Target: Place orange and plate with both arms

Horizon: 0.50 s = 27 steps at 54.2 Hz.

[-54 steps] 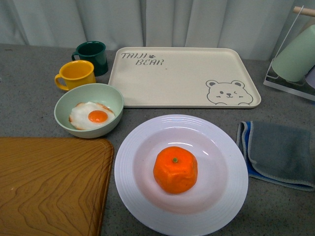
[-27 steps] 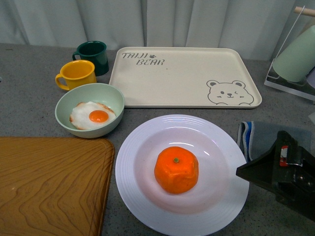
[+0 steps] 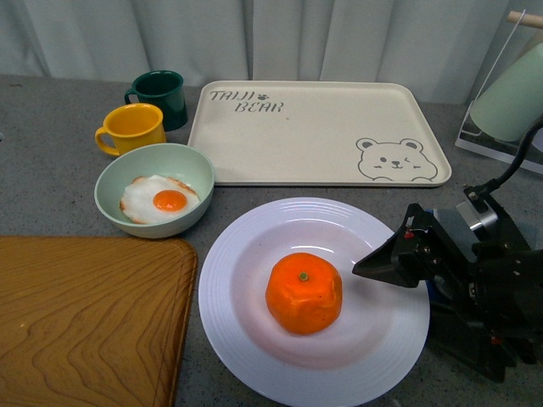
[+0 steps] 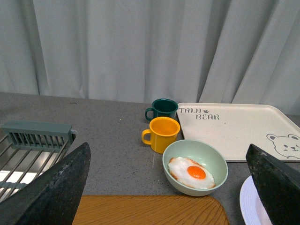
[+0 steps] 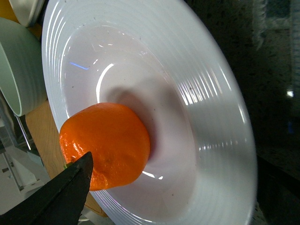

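Two pincers, both spread: the right gripper (image 3: pixel 366 270) hangs over the plate (image 3: pixel 246 348) rim, just beside the orange (image 3: pixel 304 292) sitting mid-plate; the left gripper (image 4: pixel 167 147) holds nothing.

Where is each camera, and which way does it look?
Front view: on the robot's body, looking down at the table; right tool over the plate.
Left wrist view: on the left arm, facing the curtain; left tool open.
Right wrist view: on the right arm, close over the orange; one finger.
Shared: front and right wrist show the orange.
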Tool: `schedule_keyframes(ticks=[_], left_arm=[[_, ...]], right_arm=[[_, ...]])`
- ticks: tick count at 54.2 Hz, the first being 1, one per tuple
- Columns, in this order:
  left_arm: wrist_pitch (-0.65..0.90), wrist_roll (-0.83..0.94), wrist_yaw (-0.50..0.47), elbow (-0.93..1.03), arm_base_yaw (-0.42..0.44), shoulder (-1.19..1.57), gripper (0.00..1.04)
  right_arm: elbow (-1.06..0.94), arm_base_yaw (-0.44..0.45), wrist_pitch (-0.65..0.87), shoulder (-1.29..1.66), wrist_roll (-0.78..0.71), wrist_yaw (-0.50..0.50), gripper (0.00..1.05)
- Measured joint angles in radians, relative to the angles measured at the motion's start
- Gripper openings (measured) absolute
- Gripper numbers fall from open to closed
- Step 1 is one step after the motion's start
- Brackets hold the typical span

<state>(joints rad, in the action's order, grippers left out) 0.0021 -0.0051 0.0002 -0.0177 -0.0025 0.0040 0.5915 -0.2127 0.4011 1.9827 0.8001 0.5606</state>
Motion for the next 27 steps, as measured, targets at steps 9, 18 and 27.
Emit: schedule_keyframes(ticks=[9, 18, 27], left_arm=[[0.000, 0.000, 0.000, 0.000, 0.000, 0.000, 0.98], [0.000, 0.000, 0.000, 0.000, 0.000, 0.000, 0.98], [0.000, 0.000, 0.000, 0.000, 0.000, 0.000, 0.98]], right_arm=[[0.048, -0.006, -0.055, 0.039, 0.016, -0.014, 0.87], [0.074, -0.001, -0.132, 0.053, 0.010, -0.042, 0.64], [0.085, 0.014, -0.215, 0.056, -0.006, -0.074, 0.35]])
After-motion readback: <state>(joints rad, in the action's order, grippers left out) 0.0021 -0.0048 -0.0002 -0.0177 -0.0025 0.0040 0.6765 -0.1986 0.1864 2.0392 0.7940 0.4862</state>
